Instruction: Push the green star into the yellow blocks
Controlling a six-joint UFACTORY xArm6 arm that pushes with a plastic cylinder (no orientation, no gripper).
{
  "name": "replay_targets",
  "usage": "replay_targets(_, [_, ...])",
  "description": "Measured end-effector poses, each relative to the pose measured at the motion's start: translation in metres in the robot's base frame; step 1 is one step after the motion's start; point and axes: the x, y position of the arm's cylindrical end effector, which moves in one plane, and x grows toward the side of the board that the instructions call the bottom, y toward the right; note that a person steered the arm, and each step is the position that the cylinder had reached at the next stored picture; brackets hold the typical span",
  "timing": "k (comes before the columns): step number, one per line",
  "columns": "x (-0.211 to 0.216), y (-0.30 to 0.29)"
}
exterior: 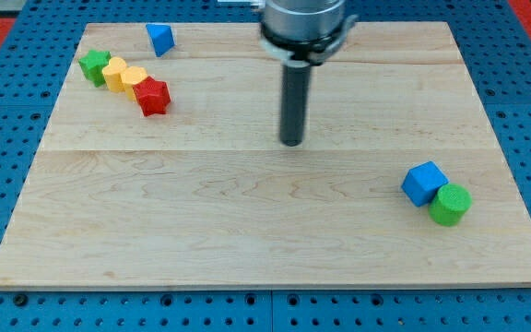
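The green star (94, 65) lies at the board's upper left and touches the first of two yellow blocks (115, 73), (134, 80) that sit in a diagonal row. A red star (153, 96) touches the second yellow block at the lower right end of that row. My tip (291, 141) rests near the middle of the board, far to the right of this row and apart from every block.
A blue block (160, 39) sits near the top edge, left of centre. A blue cube (424, 183) and a green cylinder (450, 204) touch each other at the lower right. The red cylinder at the top edge is hidden behind the arm.
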Motion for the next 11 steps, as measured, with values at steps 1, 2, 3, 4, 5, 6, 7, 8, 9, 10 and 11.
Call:
replay_targets(1, [0.006,-0.062])
replay_targets(2, [0.006,-0.059])
replay_targets(3, [0.006,-0.063])
replay_targets(4, [0.031,-0.134])
replay_targets(5, [0.034,-0.224])
replay_targets(6, [0.003,-0.239])
replay_targets(7, [-0.050,-0.254])
replay_targets(8, [-0.090,-0.287])
replay_targets(9, [-0.106,-0.309])
replay_targets(10, [-0.133,-0.299])
replay_targets(11, [-0.156,-0.305])
